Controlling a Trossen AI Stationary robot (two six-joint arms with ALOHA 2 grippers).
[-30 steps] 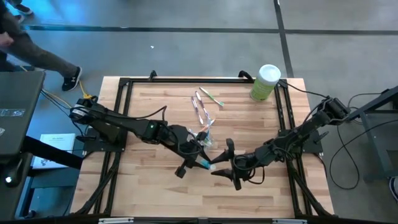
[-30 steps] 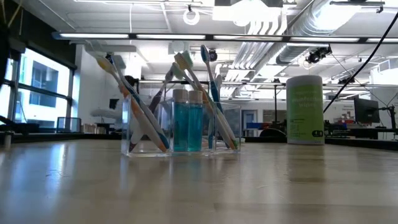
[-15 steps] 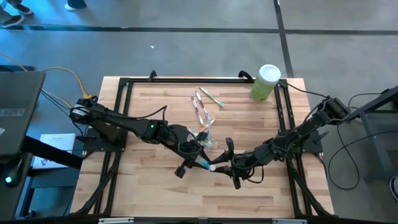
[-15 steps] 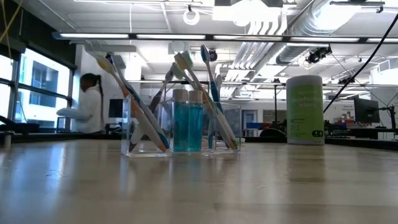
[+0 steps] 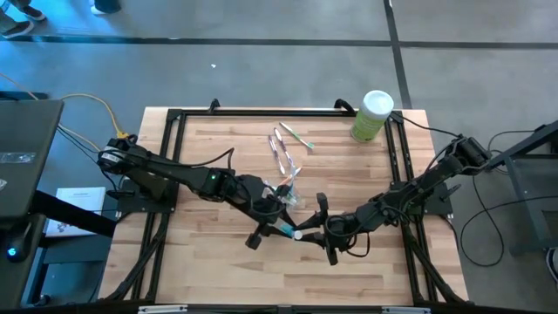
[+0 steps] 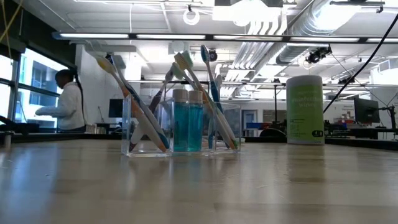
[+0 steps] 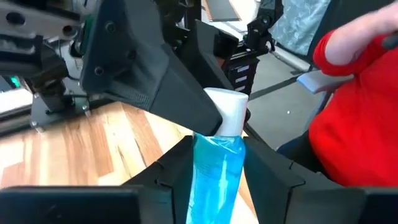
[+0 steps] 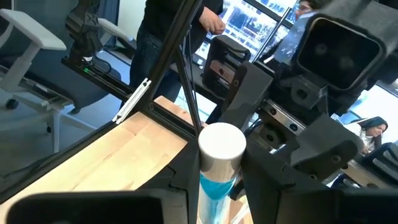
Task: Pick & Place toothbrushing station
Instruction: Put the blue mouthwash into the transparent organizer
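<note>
High view: the left gripper [image 5: 277, 228] and the right gripper [image 5: 307, 233] meet nose to nose over the pale wooden slatted table [image 5: 209, 262], each at one end of a small teal bottle with a white cap [image 5: 290, 232]. Just beyond the bottle, towards the table's far edge, lies a small clear plastic rack [image 5: 289, 194]; further that way lie loose slim multicoloured toothbrushes [image 5: 288, 144]. A light-green canister with a white lid [image 5: 372, 116] stands at the far right corner, well apart from the bottle.

Low view: a clear plastic rack [image 6: 180, 127] holds upright toothbrushes and teal bottles, with the canister [image 6: 305, 110] off to its right. A person in white [image 6: 61, 102] stands in the room behind.

Left wrist view: the left gripper's fingers [image 7: 171, 171] stand narrow, pressed on both sides of the teal bottle [image 7: 216, 168], while the right gripper's dark finger meets the white cap.

Right wrist view: the right gripper's fingers [image 8: 264, 180] close narrowly on the bottle's white-capped end [image 8: 221, 149].
</note>
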